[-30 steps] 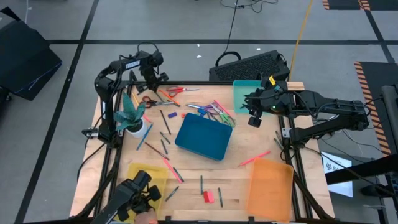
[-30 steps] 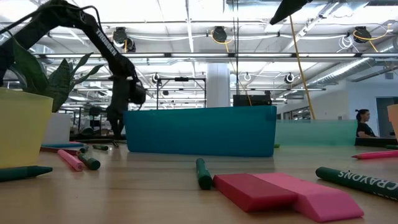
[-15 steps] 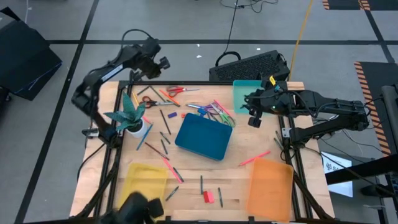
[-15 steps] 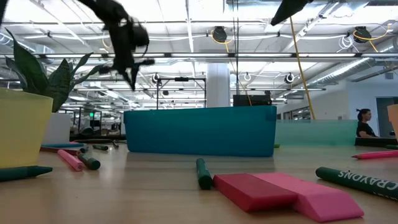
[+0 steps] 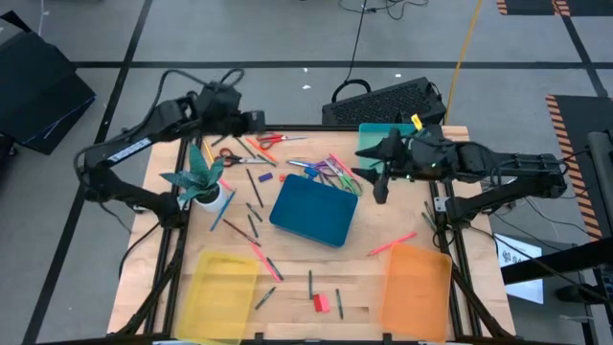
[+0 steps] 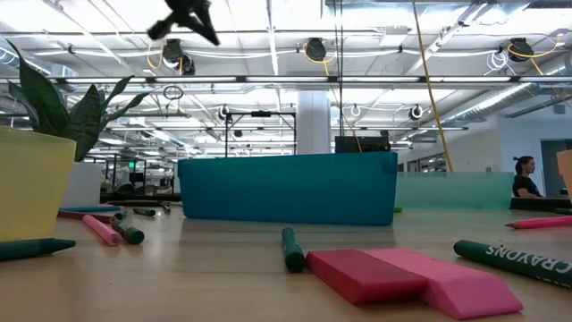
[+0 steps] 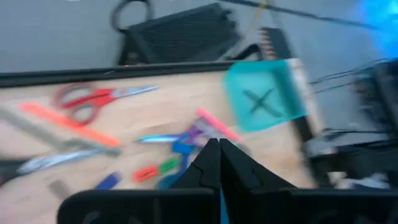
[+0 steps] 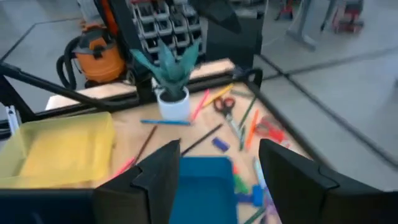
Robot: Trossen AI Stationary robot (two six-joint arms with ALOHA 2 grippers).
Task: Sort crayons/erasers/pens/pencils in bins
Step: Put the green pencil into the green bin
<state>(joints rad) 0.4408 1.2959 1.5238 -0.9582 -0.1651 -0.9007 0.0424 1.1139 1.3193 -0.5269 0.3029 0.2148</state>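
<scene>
Four bins on the table (image 5: 402,216): dark blue bin (image 5: 314,211) centre, orange bin (image 5: 416,289) near right, yellow bin (image 5: 219,286) near left, teal bin (image 5: 375,144) far right, all but the teal one seemingly empty. Red and pink erasers (image 5: 321,303) loose at near centre, between yellow and orange. Left gripper (image 5: 259,119) clenched above far-left edge; right gripper (image 5: 380,188) released, hovering by teal bin.

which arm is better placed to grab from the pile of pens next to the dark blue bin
Right, probably. The right gripper hangs open just beside the pile of pens by the dark blue bin. The left gripper is shut and held high above the table, farther from the pile.
</scene>
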